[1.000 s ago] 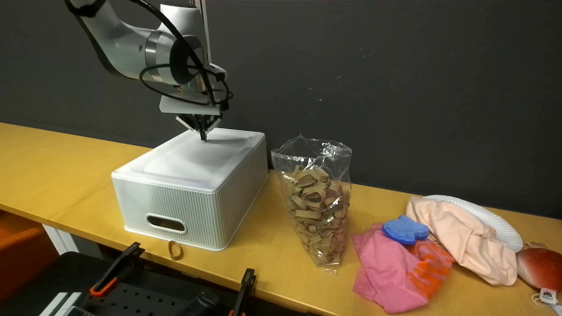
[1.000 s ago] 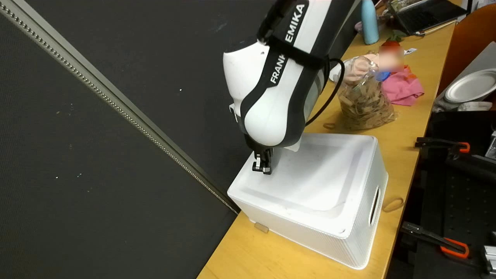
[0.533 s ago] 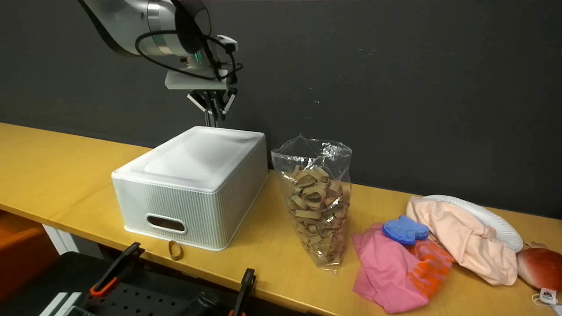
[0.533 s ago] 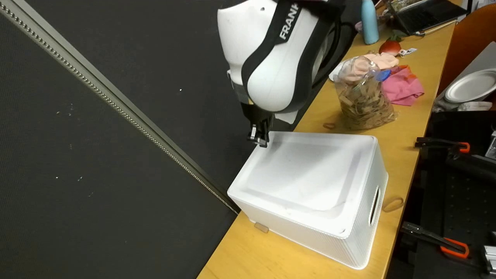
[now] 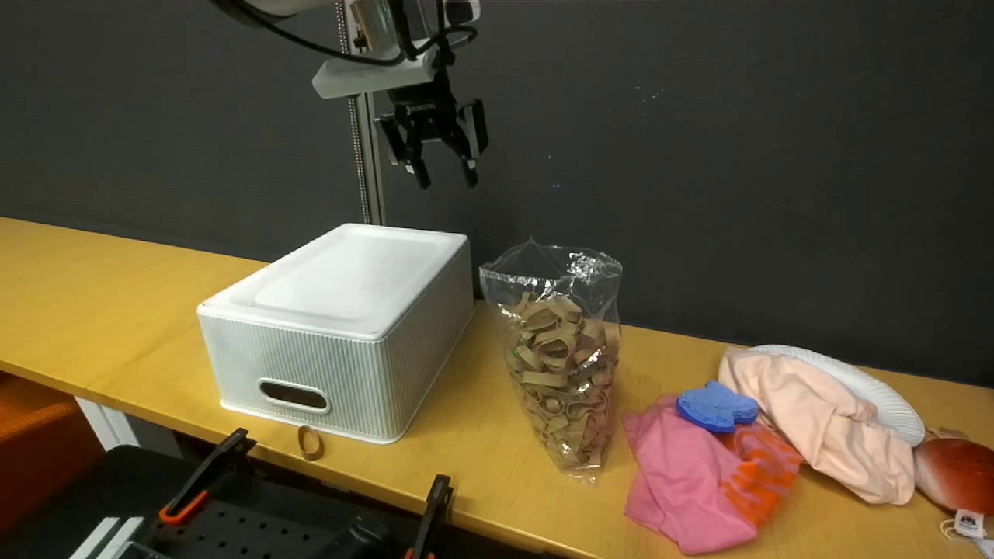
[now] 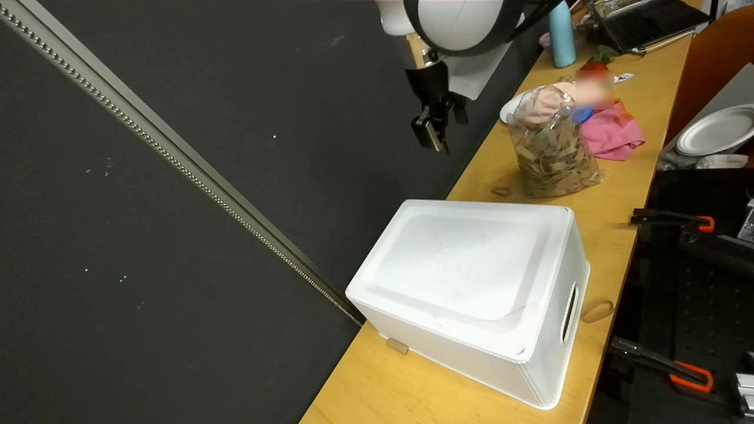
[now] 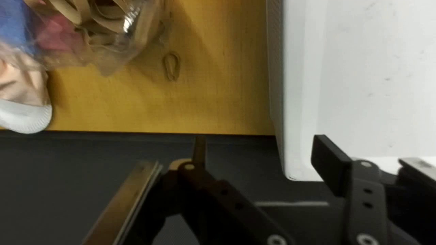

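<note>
"White and finely ribbed, that box (image 5: 334,365) sits on the yellow counter (image 5: 116,295), dark wall (image 5: 699,155) right behind! And the end effector (image 5: 448,180)?"

"Up in the air, higher than the box and apart from it! Jaws standing wide, and the wrist view shows them parted too."

"Nearest to what?"

"Box and bag! It hangs by the box's back corner, on the bag's side. That clear bag (image 5: 578,268) stands upright beside the box with a gap between, stuffed with tan bands (image 5: 555,365)."

"Any strays?"

"Yes! One loose band (image 7: 166,67) lies between bag and box in the wrist view, and a second band (image 5: 304,442) sits at the counter's edge, just in front of the box's slotted end."

"And past the bag?"

"Pink cloth (image 5: 683,481) with a blue piece (image 5: 716,407) on top, then peach cloth (image 5: 815,423) draped across a white plate (image 5: 889,402)!"
</note>
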`<state>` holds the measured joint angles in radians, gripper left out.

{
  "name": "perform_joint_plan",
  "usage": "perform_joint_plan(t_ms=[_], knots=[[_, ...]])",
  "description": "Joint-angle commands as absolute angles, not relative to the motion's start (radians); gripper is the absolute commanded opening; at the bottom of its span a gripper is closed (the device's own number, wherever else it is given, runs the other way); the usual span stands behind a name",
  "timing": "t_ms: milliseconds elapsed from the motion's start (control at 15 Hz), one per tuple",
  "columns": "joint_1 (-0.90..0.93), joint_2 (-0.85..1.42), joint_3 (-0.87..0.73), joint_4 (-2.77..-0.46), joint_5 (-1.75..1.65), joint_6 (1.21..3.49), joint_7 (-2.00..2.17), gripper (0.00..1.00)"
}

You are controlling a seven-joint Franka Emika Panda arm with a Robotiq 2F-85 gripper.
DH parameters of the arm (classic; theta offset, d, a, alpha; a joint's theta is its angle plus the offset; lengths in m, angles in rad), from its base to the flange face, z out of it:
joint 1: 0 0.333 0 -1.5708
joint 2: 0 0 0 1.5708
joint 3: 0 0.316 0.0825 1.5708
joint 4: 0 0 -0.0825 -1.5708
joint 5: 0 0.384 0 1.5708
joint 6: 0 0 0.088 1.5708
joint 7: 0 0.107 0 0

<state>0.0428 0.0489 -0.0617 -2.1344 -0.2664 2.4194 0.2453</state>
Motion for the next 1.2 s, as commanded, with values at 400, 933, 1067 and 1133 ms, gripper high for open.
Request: perform_joint_plan(t_ms=[400,933,1067,1133], knots=[[-0.079,-0.150,-0.074,-2.368,-0.291,2.320,0.306,1.00],[-0.137,-0.088,-0.104,-2.410,-0.228,2.516,0.200,1.00],[-0.123,-0.066,-0.106,-2.421,-0.153,2.577,0.105,1.00],[-0.118,-0.060,-0.105,-2.430,-0.123,2.601,0.061,1.00]])
